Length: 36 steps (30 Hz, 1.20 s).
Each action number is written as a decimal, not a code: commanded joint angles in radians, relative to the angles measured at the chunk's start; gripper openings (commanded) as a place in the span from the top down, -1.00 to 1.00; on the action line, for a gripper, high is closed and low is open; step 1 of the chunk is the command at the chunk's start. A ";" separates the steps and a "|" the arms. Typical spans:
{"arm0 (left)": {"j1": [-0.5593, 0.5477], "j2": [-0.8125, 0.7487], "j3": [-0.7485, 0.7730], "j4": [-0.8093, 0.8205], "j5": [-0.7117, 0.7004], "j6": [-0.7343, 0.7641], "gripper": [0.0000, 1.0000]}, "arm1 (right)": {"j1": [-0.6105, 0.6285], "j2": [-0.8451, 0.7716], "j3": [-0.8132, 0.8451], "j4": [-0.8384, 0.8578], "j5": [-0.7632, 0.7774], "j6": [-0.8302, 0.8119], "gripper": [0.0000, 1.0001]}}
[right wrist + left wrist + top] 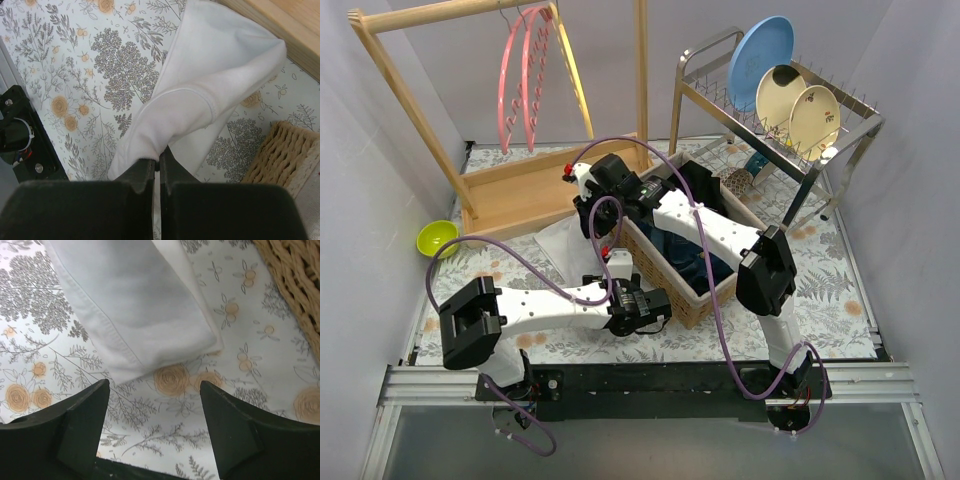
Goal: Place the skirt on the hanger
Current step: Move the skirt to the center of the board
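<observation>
White cotton skirt (200,90) lies on the flowered tablecloth (75,75) beside the woven wicker basket (285,150), with one fold pinched in the closed right gripper (156,167). The left gripper (155,390), jaws wide and empty, hovers over its hem. I judge this is the pick-up step; next the skirt must be lifted toward the pink plastic hanger (525,75). No writing is readable.

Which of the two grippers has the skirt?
The right gripper: its jaws are shut on a fold of the white skirt. The left gripper stands open just short of its hem, holding nothing.
</observation>
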 commanded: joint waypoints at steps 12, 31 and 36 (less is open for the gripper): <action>-0.003 0.084 -0.028 0.168 -0.164 0.053 -0.32 | 0.002 -0.073 -0.016 0.043 -0.043 0.017 0.97; 0.034 -0.056 -0.046 0.085 -0.196 0.020 0.98 | 0.001 -0.125 -0.078 0.022 0.005 -0.102 0.97; 0.035 -0.461 -0.158 0.286 -0.033 0.247 1.00 | -0.013 -0.170 -0.078 -0.060 0.040 -0.293 0.97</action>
